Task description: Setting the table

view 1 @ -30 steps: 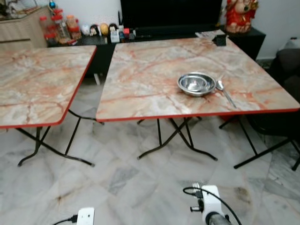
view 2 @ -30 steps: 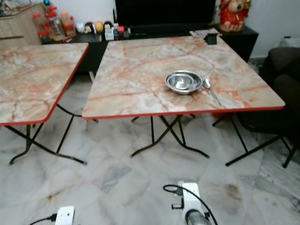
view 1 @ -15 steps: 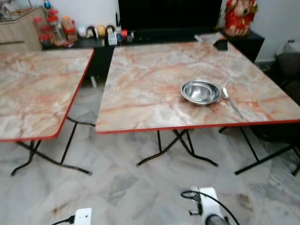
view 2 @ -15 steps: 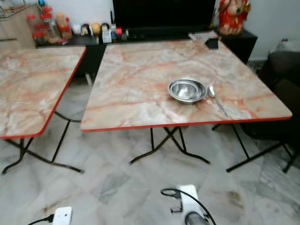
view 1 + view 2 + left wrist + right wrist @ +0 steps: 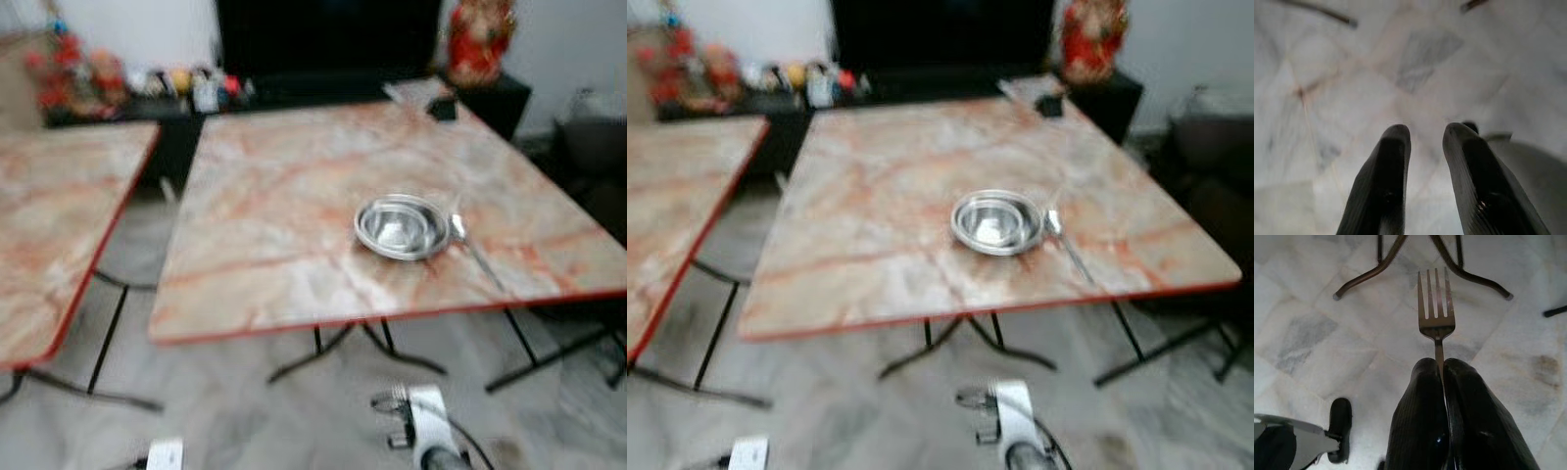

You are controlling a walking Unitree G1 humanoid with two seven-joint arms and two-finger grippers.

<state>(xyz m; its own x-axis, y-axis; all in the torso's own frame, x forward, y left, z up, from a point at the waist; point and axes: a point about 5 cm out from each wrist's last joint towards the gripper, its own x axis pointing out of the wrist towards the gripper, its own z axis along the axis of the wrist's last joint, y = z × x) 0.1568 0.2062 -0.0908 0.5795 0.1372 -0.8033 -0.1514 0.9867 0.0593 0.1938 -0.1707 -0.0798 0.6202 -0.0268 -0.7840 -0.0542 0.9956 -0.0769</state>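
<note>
Right wrist view, right hand [image 5: 1442,369] pinching fork [image 5: 1436,303]

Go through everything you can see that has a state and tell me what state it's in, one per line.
Fork: clamped by its handle in the right gripper, tines pointing out over the floor.
Right gripper: jaws shut on the fork.
Left gripper: jaws open, holding nothing, above the floor.
Steel bowl: upright on the marble-pattern table.
Spoon: lying flat just right of the bowl.
</note>
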